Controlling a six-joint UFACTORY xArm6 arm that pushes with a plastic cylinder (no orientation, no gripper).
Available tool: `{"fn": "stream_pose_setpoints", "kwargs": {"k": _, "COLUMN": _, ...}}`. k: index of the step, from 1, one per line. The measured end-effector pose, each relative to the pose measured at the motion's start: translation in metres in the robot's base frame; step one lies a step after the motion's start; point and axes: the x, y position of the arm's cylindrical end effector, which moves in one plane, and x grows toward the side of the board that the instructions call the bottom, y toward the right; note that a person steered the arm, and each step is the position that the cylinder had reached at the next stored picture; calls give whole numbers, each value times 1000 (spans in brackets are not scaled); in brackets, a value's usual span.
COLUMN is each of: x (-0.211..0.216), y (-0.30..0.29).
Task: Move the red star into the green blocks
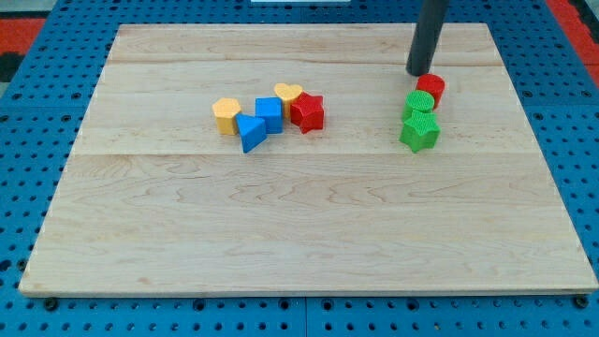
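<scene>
The red star [307,111] lies near the board's middle top, touching a yellow heart [288,93] and a blue cube [269,113]. The green blocks are at the view's right: a green cylinder [420,103] with a green star [419,131] just below it. A red cylinder [431,87] touches the green cylinder's upper right. My tip [418,72] is at the upper left edge of the red cylinder, far to the right of the red star.
A blue triangle [250,132] and a yellow hexagon [226,115] lie left of the red star, in the same cluster. The wooden board [299,243] sits on a blue perforated base [28,309].
</scene>
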Motion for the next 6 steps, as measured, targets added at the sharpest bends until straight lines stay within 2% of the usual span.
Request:
{"fn": "stream_pose_setpoints", "kwargs": {"k": 1, "x": 7, "y": 12}}
{"fn": "stream_pose_setpoints", "kwargs": {"k": 2, "x": 4, "y": -33}}
{"fn": "stream_pose_setpoints", "kwargs": {"k": 3, "x": -11, "y": -130}}
{"fn": "stream_pose_setpoints", "kwargs": {"k": 4, "x": -4, "y": -217}}
{"fn": "stream_pose_setpoints", "kwargs": {"k": 6, "x": 42, "y": -227}}
